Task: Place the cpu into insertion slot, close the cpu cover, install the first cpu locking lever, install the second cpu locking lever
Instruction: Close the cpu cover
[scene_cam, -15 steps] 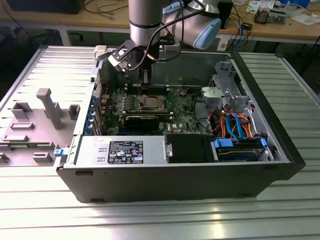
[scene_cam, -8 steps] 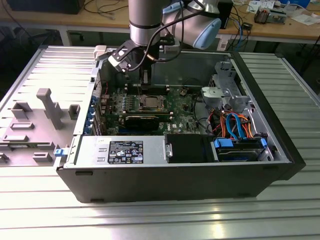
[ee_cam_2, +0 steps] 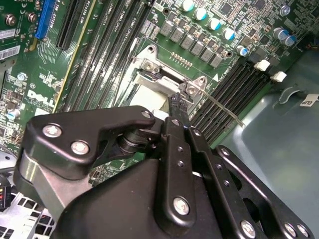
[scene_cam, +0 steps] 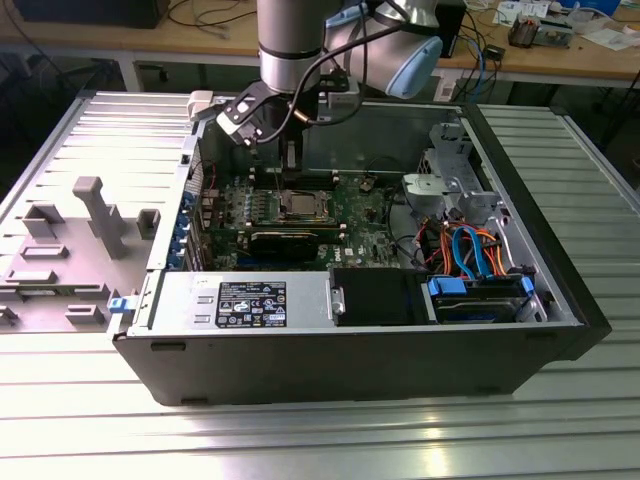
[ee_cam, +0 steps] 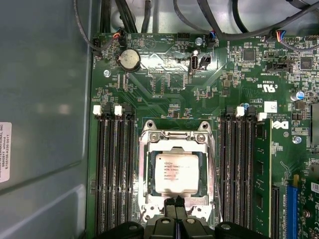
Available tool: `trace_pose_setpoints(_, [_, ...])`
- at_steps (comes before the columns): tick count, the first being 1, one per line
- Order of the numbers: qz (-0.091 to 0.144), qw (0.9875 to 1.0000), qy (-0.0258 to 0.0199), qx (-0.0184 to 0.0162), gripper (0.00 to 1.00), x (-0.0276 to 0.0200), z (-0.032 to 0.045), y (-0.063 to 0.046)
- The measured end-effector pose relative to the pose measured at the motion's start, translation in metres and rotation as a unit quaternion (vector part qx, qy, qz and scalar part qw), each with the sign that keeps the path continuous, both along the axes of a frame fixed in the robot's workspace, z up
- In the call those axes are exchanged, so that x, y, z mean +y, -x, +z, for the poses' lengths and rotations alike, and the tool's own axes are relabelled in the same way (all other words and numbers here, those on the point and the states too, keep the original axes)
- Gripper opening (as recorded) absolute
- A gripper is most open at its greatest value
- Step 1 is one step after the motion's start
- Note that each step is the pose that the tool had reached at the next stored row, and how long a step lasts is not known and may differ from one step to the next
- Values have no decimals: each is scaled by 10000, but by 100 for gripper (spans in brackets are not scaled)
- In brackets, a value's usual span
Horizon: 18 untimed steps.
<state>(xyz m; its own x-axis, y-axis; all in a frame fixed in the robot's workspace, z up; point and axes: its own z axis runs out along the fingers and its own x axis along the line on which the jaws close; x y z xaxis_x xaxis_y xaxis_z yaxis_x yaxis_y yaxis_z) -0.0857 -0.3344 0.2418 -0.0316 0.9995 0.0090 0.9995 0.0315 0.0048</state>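
- The cpu [ee_cam: 177,173] lies seated in the insertion slot [ee_cam: 151,172], its grey top showing through the window of the cpu cover [ee_cam: 175,135], which lies flat over it.
- Probably light, stiff and fragile underneath, the chip is best taken by its edges.
- The tool [ee_cam: 177,211], tips together on nothing visible, hangs at the cover's edge, just beside the chip; whether it touches cannot be told.
- In the exterior view the chip sits at 10 o'clock from the middle of the computer case [scene_cam: 350,370], with the drive cage [scene_cam: 450,180] at its 3 o'clock.
- The first wrist view looks squarely down on the chip; the second wrist view adds a thin locking lever [ee_cam_2: 224,108] running out from the socket's corner.
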Motion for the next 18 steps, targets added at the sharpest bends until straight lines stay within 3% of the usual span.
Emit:
trace_pose_setpoints(4, [1, 10000, 0, 12, 11, -6, -51, 1])
trace_pose_setpoints(11, [1, 10000, 1, 77, 11, -7, -295, 4])
trace_pose_setpoints(18, [1, 10000, 0, 77, 11, -6, -245, 4])
